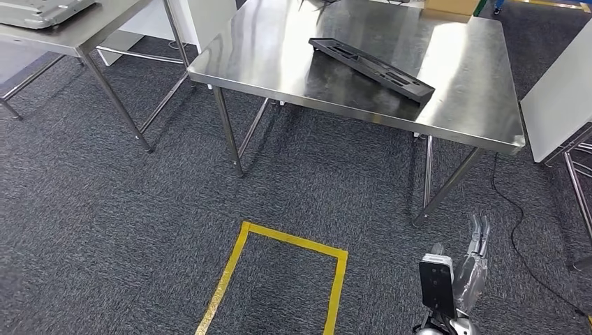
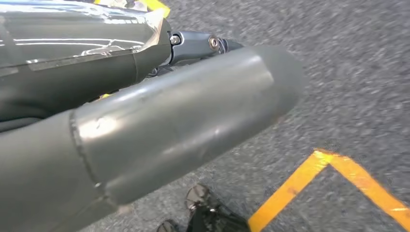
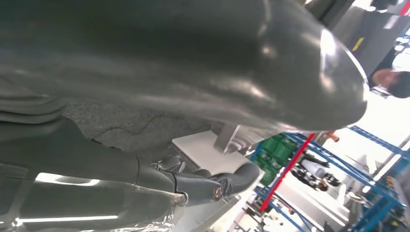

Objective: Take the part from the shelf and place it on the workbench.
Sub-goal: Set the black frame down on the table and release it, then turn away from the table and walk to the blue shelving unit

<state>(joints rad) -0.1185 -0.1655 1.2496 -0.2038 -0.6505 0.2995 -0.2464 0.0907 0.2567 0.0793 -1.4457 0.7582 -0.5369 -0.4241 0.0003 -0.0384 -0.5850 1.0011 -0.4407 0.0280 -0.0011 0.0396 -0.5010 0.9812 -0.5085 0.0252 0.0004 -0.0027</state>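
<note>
A long black flat part [image 1: 373,68] lies slanted on the steel workbench [image 1: 461,105], near its middle, with nothing touching it. My right hand [image 1: 471,269] hangs low at the lower right, well short of the bench, its fingers straight and apart with nothing in them. In the right wrist view the same hand [image 3: 193,72] shows a thick grey thumb and dark fingers [image 3: 212,186], holding nothing. My left hand [image 2: 159,130] hangs over the grey carpet, with its thumb stretched out and nothing in its grasp.
A second steel table [image 1: 91,28] stands at the far left. A yellow tape rectangle [image 1: 279,279] marks the carpet in front of me. A white panel [image 1: 558,105] and a black cable [image 1: 516,230] are at the right. Blue racks [image 3: 358,159] and a person [image 3: 391,82] are beyond my right hand.
</note>
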